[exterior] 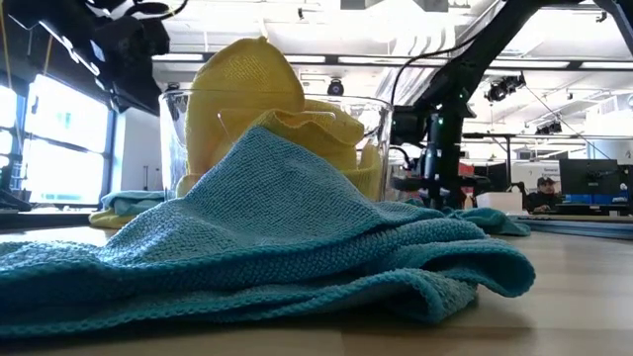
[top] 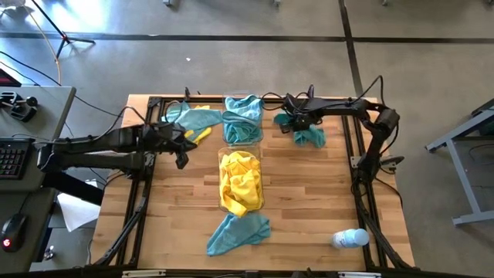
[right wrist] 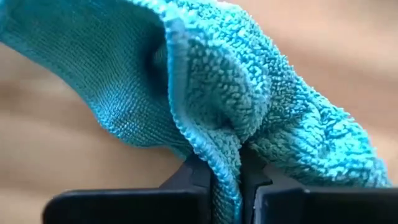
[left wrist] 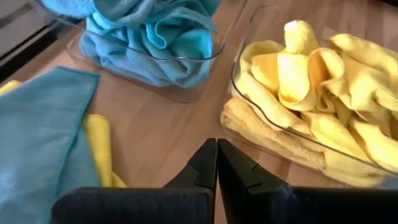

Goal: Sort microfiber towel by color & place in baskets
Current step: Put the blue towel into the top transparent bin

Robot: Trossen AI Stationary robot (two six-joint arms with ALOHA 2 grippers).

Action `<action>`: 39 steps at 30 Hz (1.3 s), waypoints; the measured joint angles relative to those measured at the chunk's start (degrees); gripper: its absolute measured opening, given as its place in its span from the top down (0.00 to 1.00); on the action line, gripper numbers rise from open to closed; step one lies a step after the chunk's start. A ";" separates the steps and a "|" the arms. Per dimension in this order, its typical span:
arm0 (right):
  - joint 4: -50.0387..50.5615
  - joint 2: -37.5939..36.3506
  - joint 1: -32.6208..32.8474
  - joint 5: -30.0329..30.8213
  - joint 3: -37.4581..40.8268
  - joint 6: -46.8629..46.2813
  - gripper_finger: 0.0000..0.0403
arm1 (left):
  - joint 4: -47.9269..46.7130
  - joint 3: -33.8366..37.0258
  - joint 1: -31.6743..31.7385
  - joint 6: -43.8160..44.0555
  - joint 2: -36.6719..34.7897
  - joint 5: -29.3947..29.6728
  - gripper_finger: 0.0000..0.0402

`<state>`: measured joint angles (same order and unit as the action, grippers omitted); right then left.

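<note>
High view is showing the right gripper (top: 296,123) reaching across the far side of the wooden table (top: 309,193), where it is pinching a teal towel (top: 307,133) that is lying bunched just right of the far basket (top: 242,119). Its own wrist camera is showing the two dark fingers (right wrist: 258,180) closing tight on a fold of that teal cloth (right wrist: 249,106), with the fabric squeezed into the narrow gap between them. That far basket is holding teal towels, and the near basket (top: 241,182), standing just in front of it, is brimming with yellow towels (top: 239,181) that are spilling over its rim. The left gripper (top: 182,147) is hovering left of the two baskets, and in the left wrist view its fingers (left wrist: 202,168) are pressing together with nothing between them, pointing at bare wood between the teal-filled bin (left wrist: 155,43) and the yellow-filled bin (left wrist: 311,106). Beside it a flat teal towel (top: 197,118) is lying over a yellow towel (top: 202,134), whose edge is peeking out. Another teal towel (top: 238,232) is sprawling at the near edge, touching the yellow basket's near end (it is filling the foreground of the low view (exterior: 267,237)). A clear plastic bottle (top: 350,239) is lying on its side near the right front corner; no brand, label or lettering is showing readably on any of these things.
</note>
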<state>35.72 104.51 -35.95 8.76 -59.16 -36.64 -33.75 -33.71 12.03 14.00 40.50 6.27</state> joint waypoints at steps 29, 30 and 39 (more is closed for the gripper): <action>-52.14 -20.27 21.93 9.99 0.07 -7.22 1.00 | 0.97 0.02 13.24 -13.08 -6.42 -5.69 1.00; -51.86 -19.43 22.16 10.25 0.07 -8.44 1.00 | 1.06 0.02 13.51 -13.13 -6.35 -6.26 1.00; -33.17 -10.58 25.43 10.70 -12.10 -12.50 1.00 | 0.97 0.02 14.32 -13.76 -6.28 -9.45 1.00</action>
<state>2.55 93.93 -10.52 19.46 -71.26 -49.14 -32.78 -33.69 26.35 0.24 34.22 -3.17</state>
